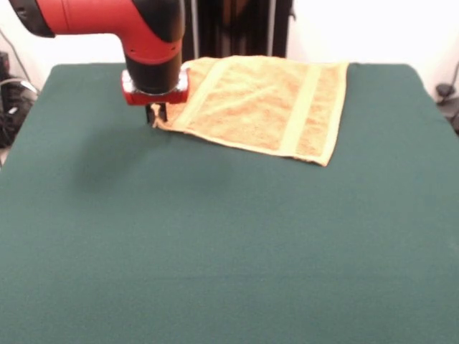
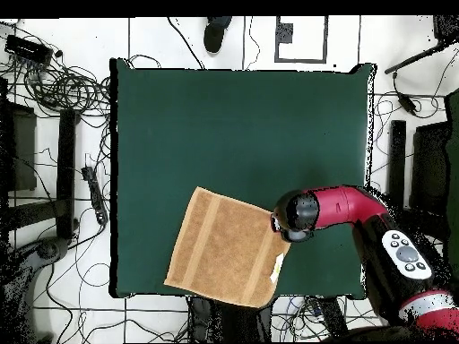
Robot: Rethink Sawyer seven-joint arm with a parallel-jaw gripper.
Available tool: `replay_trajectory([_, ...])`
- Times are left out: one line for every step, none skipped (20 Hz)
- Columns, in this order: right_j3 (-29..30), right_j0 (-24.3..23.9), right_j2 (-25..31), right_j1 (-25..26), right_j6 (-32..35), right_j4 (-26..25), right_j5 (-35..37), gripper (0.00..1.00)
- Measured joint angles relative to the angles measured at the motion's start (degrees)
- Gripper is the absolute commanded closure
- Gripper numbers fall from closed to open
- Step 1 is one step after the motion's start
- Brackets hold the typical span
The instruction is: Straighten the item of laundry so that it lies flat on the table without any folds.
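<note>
Table [image 1: 215, 251] bears towel [image 1: 265, 104], seemingly flat.

bare green table [image 1: 215, 251] all round, towel [image 1: 265, 104] and arm [image 1: 143, 36] crowding the robot's side

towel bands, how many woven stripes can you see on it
2 on the towel: one band near the edge by the gripper, the other band near the opposite edge. None looks hidden.

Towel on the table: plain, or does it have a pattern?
The towel is orange-tan terry with two paler flat bands running across it; clearest in the front view.
</note>
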Motion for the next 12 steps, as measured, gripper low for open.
replay_trajectory([-0.1, 0.0, 0.0, 0.0, 0.0, 0.0, 0.2, 1.0])
replay_trajectory([-0.2, 0.0, 0.0, 0.1, 0.0, 0.1, 0.4, 1.0])
replay_trajectory([-0.4, 0.1, 0.0, 0.2, 0.0, 0.2, 0.7, 1.0])
replay_trajectory([-0.5, 0.1, 0.0, 0.3, 0.0, 0.2, 0.9, 1.0])
replay_trajectory([-0.8, 0.1, 0.0, 0.4, 0.0, 0.4, 1.3, 1.0])
replay_trajectory([-0.9, 0.1, 0.0, 0.5, 0.0, 0.5, 1.4, 1.0])
replay_trajectory([-1.1, 0.1, 0.0, 0.6, 0.0, 0.7, 1.8, 1.0])
replay_trajectory([-1.2, 0.1, 0.0, 0.7, 0.0, 0.7, 1.9, 1.0])
replay_trajectory([-1.3, 0.1, 0.0, 0.7, 0.0, 0.8, 2.0, 1.0])
replay_trajectory([-1.5, 0.1, 0.0, 0.8, 0.0, 0.9, 2.3, 1.0])
replay_trajectory([-1.6, 0.1, 0.1, 0.9, 0.0, 0.9, 2.5, 1.0])
replay_trajectory([-1.8, 0.1, 0.1, 1.0, 0.0, 1.1, 2.8, 1.0])
